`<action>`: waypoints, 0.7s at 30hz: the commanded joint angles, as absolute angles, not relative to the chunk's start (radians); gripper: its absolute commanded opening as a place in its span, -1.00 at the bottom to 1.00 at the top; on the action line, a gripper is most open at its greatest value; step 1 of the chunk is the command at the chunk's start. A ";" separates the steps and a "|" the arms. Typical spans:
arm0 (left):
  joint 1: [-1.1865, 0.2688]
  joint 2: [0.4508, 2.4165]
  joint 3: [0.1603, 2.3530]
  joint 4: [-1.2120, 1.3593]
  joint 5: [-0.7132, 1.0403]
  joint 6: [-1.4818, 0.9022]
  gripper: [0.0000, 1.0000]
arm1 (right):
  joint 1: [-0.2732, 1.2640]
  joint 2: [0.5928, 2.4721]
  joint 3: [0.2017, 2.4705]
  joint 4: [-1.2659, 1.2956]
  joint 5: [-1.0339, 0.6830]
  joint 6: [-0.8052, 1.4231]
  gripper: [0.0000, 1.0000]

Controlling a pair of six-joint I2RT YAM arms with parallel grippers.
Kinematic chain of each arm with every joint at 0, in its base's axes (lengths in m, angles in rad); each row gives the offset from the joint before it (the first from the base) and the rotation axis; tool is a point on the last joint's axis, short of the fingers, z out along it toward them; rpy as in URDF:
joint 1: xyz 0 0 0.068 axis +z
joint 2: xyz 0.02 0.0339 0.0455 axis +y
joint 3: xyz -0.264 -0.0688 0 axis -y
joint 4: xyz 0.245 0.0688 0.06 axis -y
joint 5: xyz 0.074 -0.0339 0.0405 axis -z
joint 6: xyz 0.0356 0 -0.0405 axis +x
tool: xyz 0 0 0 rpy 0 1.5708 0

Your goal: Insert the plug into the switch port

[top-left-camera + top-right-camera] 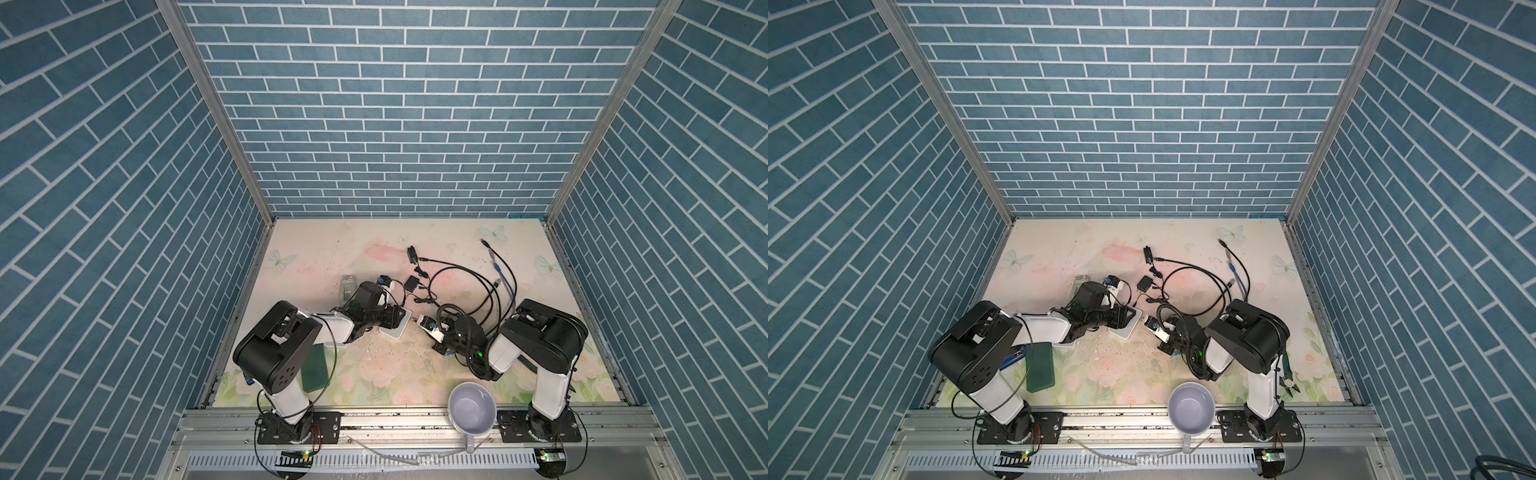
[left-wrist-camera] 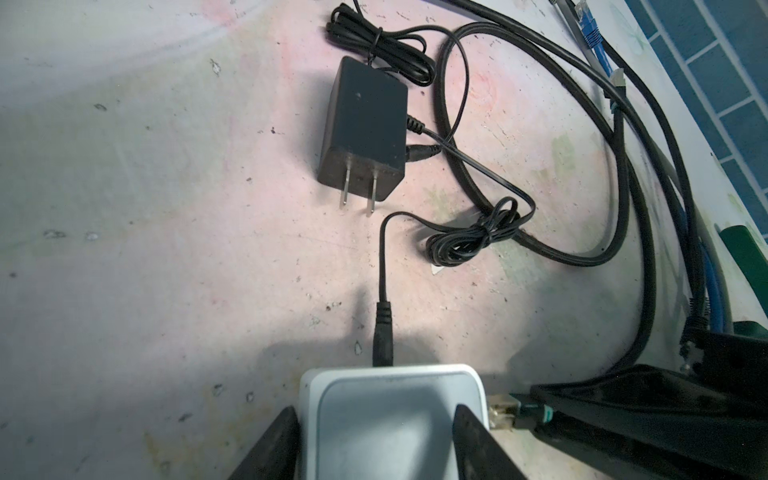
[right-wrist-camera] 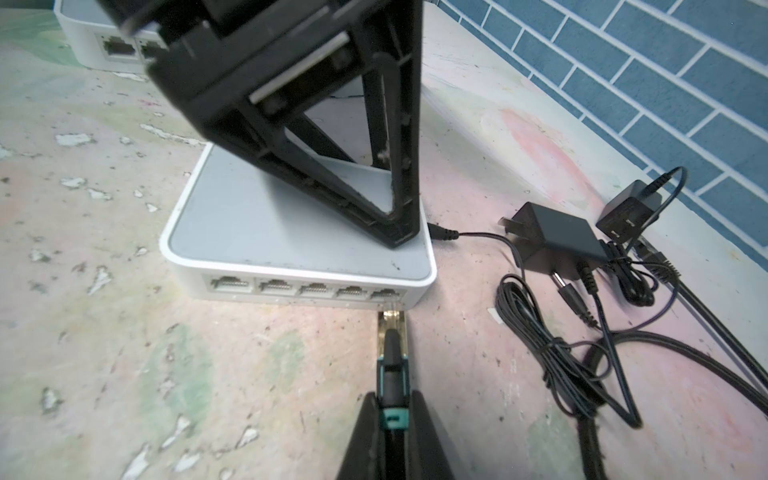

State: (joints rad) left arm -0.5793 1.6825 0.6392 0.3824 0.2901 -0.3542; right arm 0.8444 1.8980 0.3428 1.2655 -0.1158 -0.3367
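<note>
The left claw (image 2: 374, 417) is part open over the white switch (image 3: 270, 224); the right claw (image 3: 392, 409) pinches the plug (image 3: 392, 332), tip at the end port (image 3: 384, 294).

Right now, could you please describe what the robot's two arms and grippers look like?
Both the left arm and right arm pair rounded black joint housings with white link shells. A ribbed black hose loops over the right one. The left gripper and right gripper have black, tapering fingers.
</note>
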 commanded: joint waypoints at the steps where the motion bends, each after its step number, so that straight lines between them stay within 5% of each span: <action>1: -0.582 1.712 0.627 0.328 0.302 -0.350 0.20 | 0.850 1.921 0.354 1.342 -0.110 -0.283 -1.00; 21: -0.582 1.722 0.625 0.344 0.313 -0.356 0.20 | 0.858 1.920 0.387 1.302 -0.201 -0.268 -1.00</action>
State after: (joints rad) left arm -0.5789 1.6859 0.6392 0.3885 0.2897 -0.3546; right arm 0.8444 1.9060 0.3458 1.2770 -0.1623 -0.3107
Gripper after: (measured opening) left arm 0.600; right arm 0.113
